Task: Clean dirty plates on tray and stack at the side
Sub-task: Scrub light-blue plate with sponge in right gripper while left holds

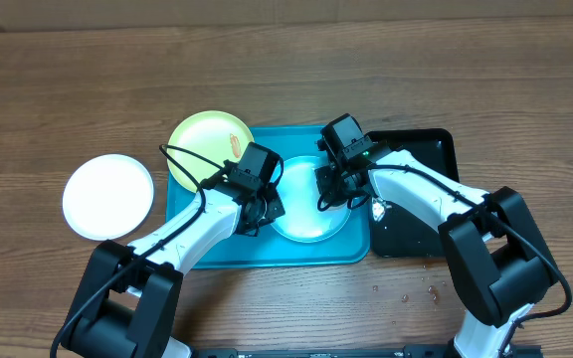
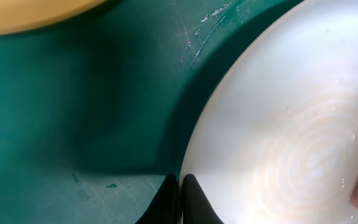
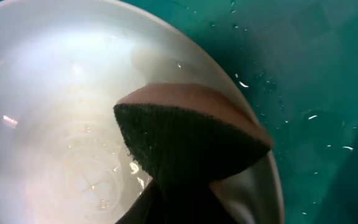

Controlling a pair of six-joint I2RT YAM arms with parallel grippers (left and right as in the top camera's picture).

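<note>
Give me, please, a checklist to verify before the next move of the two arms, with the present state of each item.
1. Left gripper shut on the rim of the light blue plate: ok.
2. Right gripper grips the sponge: ok.
3. Sponge placed over the inner face of the light blue plate: ok.
4. Light blue plate free of smears: cannot tell, because the surface is wet and shiny.
5. Lime green plate clean: not ok, there is an orange-red smear near its rim.
6. White plate on the table, off the turquoise tray: ok.
</note>
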